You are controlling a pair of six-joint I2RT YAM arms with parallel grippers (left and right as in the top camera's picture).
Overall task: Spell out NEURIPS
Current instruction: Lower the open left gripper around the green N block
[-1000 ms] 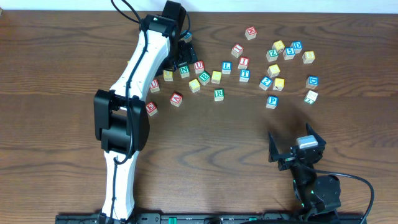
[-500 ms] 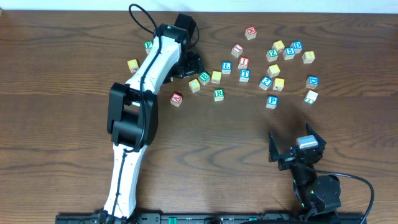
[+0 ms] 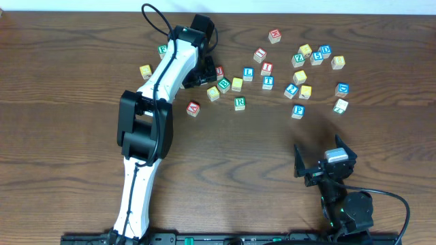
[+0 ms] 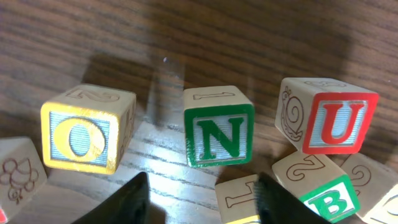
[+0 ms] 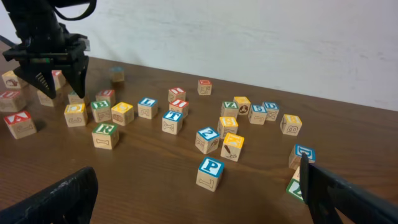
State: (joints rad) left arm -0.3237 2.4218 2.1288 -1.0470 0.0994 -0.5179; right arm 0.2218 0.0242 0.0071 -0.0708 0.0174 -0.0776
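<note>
Left fingers [image 4: 138,198] gape empty before the wooden N cube [image 4: 219,127], green letter, green border.

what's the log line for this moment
left hand open by N cube | right hand open, holding nothing | word not spelled

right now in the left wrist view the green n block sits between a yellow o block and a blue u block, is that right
Not quite. The U block has a red letter and frame, not blue, as the left wrist view shows plainly. The rest holds: the green N block sits between it and the yellow O block.
</note>
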